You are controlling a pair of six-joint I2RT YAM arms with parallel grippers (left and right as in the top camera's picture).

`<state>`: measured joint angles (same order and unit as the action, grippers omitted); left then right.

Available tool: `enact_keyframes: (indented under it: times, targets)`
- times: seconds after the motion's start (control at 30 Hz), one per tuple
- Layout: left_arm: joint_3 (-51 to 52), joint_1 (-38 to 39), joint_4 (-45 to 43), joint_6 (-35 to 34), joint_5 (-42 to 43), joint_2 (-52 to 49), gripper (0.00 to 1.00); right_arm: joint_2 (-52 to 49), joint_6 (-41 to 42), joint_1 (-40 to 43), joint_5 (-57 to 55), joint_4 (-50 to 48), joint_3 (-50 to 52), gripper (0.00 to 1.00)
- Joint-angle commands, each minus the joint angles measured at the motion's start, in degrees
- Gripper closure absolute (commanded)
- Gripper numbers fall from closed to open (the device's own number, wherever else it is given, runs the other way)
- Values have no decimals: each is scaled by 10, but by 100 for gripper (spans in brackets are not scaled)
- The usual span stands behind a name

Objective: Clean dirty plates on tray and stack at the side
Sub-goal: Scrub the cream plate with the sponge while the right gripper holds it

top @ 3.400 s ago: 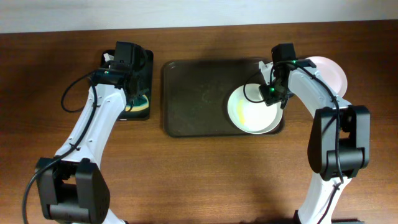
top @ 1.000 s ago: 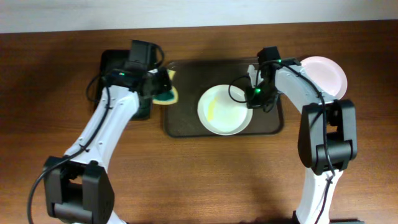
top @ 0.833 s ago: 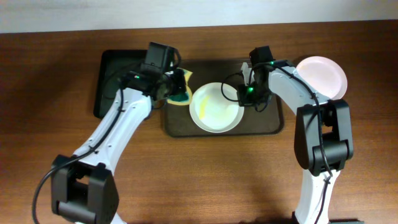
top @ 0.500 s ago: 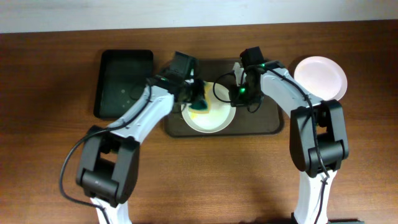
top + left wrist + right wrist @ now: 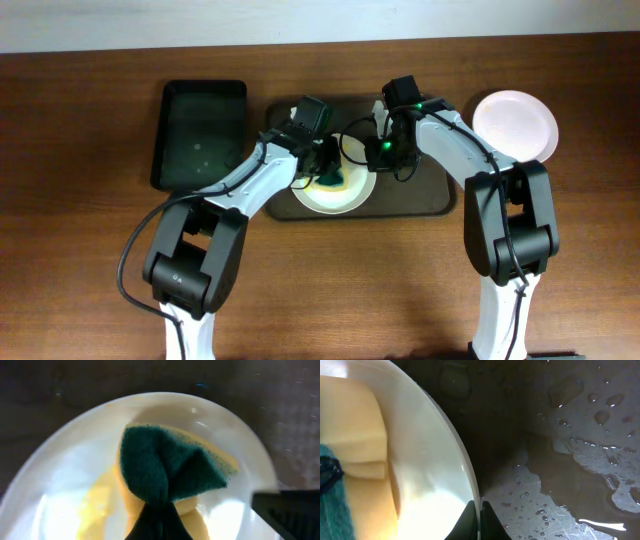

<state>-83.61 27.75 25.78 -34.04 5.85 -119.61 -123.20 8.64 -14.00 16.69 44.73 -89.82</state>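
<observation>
A: Plate (image 5: 65, 485): lay flat on the tray (image 5: 420, 195), left of its middle. Noted a yellowish smear beside the sponge (image 5: 170, 467). Found that sponge pinched, green face folded up, in the left gripper (image 5: 322, 166) and pressed onto the plate's floor. Judged as scrubbing.

B: Confirmed. Found the plate's right rim nipped between the closed fingers of the right gripper (image 5: 477, 515), probably to stop sliding under the scrub. Saw water beads (image 5: 580, 420) and wet patches on the tray floor just beside the rim. Looked slippery, hence the hold.

A: Agreed. Farther out: logged a second plate (image 5: 514, 123), pinkish-white, off the tray on the wooden table (image 5: 320, 290) at the right, well apart from both grippers. Took that as the stacking spot. Could not tell whether single or a stack.

B: Left of the tray, recorded a smaller black tray (image 5: 198, 135) with faint specks inside. Beyond, only a pale strip of wall (image 5: 300, 20) along the table's far edge.
</observation>
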Motion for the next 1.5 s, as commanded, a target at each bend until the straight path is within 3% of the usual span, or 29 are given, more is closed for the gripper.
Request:
enact_keyframes:
  times: [0.0, 0.2, 0.4, 0.53, 0.77, 0.97, 1.17, 1.47]
  targets:
    - [1, -2, 14, 15, -106, -32, 100, -9, 9, -2, 7, 0, 3, 96]
    - [-1, -2, 52, 48, -329, -23, 100, -9, 9, -2, 7, 0, 3, 96]
    - [-3, -2, 58, 70, -407, 29, 100, -9, 9, -2, -3, 0, 3, 96]
    - [-3, -2, 58, 70, -382, 89, 100, -9, 9, -2, -8, 0, 3, 96]
    - [-3, -2, 39, 69, -53, 110, 100, -9, 15, -2, -8, 0, 3, 96]
    - [-2, 2, 38, 65, 30, 59, 100, -9, 24, -2, -8, -1, 3, 96]
    - [-2, 11, 41, 65, 28, 12, 100, -9, 24, -2, -8, -2, 3, 96]
    - [4, 10, 107, 68, -160, -10, 100, -9, 24, -1, -8, -2, 3, 96]
